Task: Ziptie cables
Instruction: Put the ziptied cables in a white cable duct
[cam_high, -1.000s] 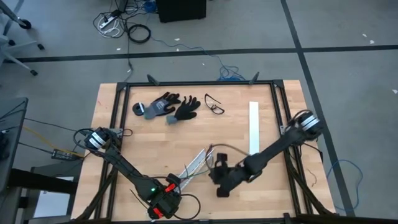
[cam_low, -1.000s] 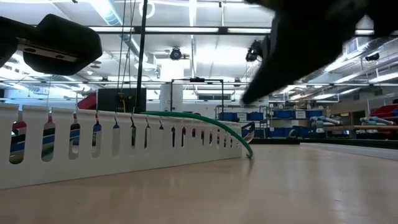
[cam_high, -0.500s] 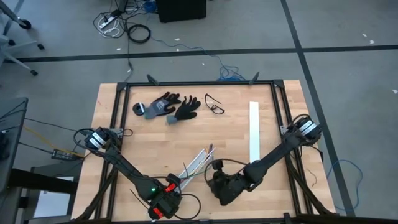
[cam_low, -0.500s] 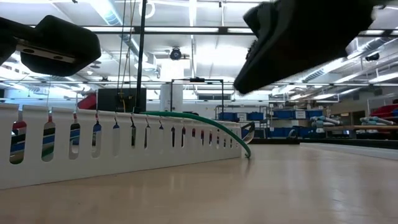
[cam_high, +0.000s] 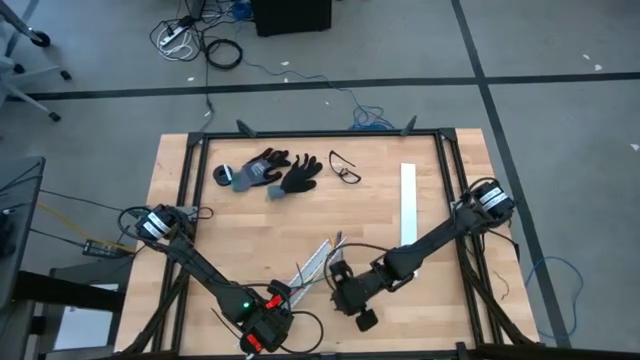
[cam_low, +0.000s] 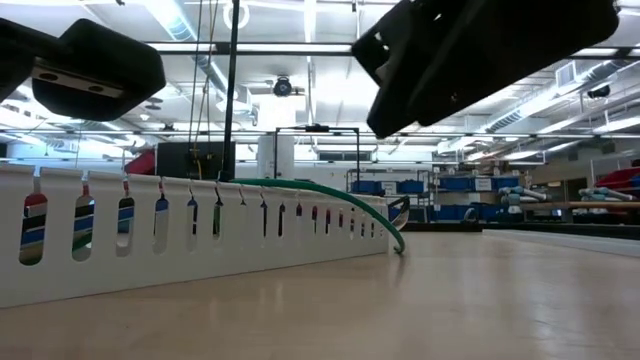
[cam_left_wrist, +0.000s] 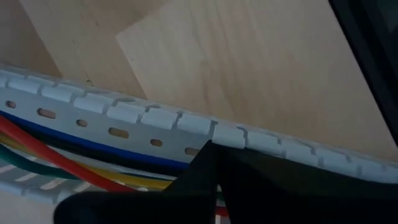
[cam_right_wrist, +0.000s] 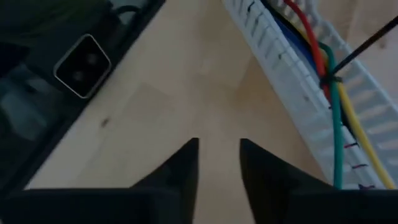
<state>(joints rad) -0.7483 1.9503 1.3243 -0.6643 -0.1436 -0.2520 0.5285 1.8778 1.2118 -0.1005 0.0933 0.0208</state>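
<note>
The cables (cam_left_wrist: 74, 165), red, yellow, blue, green and black, lie along the channel of a white slotted strip (cam_high: 315, 262) near the table's front middle. A thin black tie (cam_right_wrist: 328, 79) circles the cables (cam_right_wrist: 336, 124), and its tail runs off sideways. My left gripper (cam_left_wrist: 211, 149) is shut at the strip's near end (cam_high: 285, 292). My right gripper (cam_right_wrist: 219, 146) hovers open over bare wood just right of the strip (cam_high: 342, 288), with nothing between its fingers. In the low view a green cable (cam_low: 340, 200) arches out of the strip's far end. My left gripper comes steeply from above onto the strip's slotted side wall, its shut fingers on the wall's edge. Cables and strip rest on the table.
Black and grey gloves (cam_high: 268, 172) and safety glasses (cam_high: 345, 168) lie at the far side. A second white strip (cam_high: 408, 205) lies toward the right. A black frame rail (cam_high: 448, 170) borders the table, and a small dark box (cam_right_wrist: 81, 65) stands at the front edge.
My right gripper has shifted a little toward the table's front and has rolled about its own axis. My left gripper has kept its place at the strip's near end.
</note>
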